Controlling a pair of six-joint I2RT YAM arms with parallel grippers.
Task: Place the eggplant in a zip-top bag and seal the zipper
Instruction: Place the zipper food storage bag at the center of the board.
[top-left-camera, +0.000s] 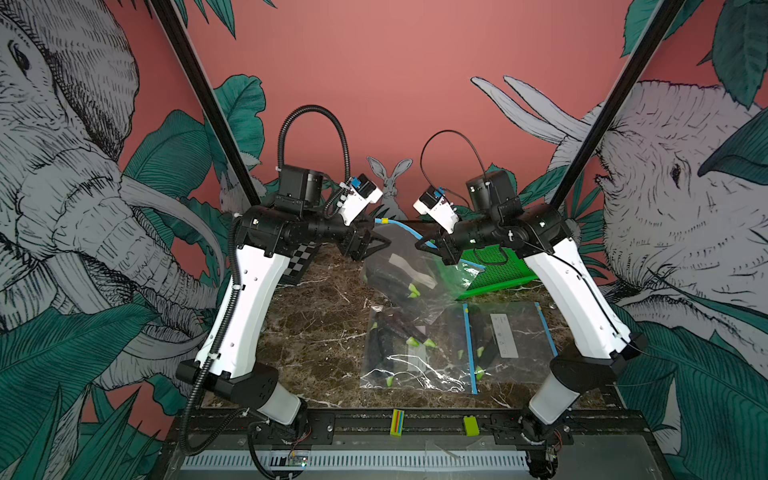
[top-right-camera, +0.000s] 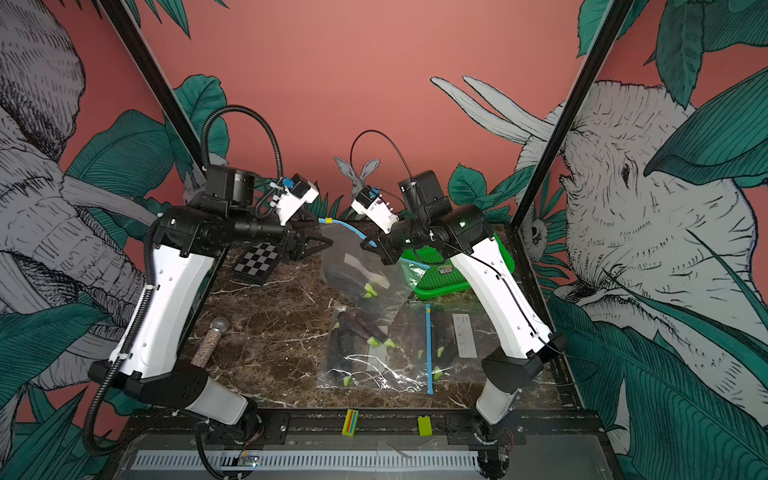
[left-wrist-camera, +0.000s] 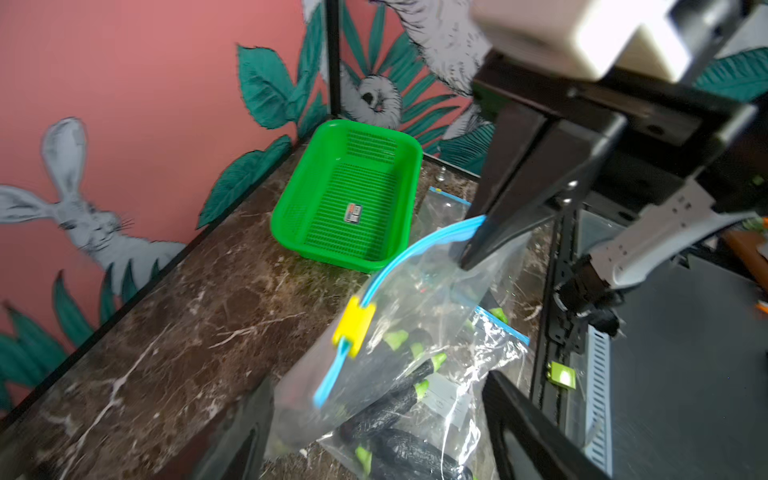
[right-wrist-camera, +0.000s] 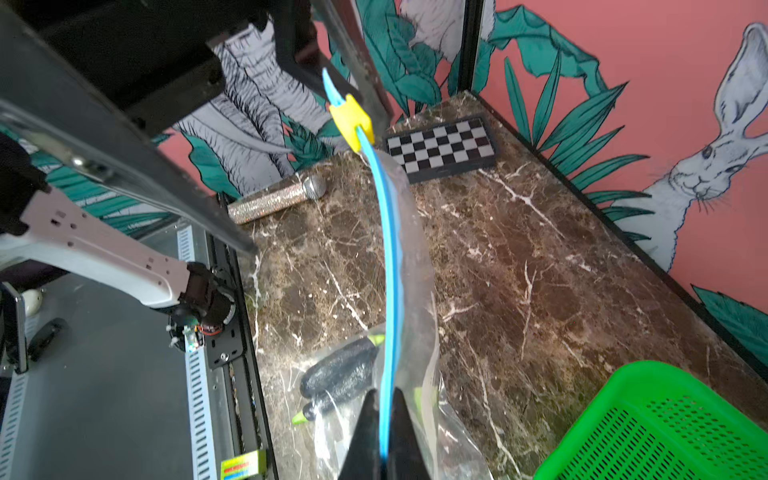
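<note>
One bag (top-left-camera: 398, 251) in right tool (right-wrist-camera: 384, 419)

**White shells, black joints**

We see our left arm (top-left-camera: 245, 299) and right arm (top-left-camera: 569, 291) clad in smooth white shells dotted with small dark holes, set between matte black joint housings. A ribbed black conduit (top-left-camera: 314, 109) follows the left, fastened with white ties. A thin black cable (top-left-camera: 453, 134) arcs over the right. The left gripper (left-wrist-camera: 378, 386) and right gripper (right-wrist-camera: 388, 397) have black wedge-shaped fingers. Each wrist bears a white camera block (top-left-camera: 360, 198) with a blue plug.
</note>
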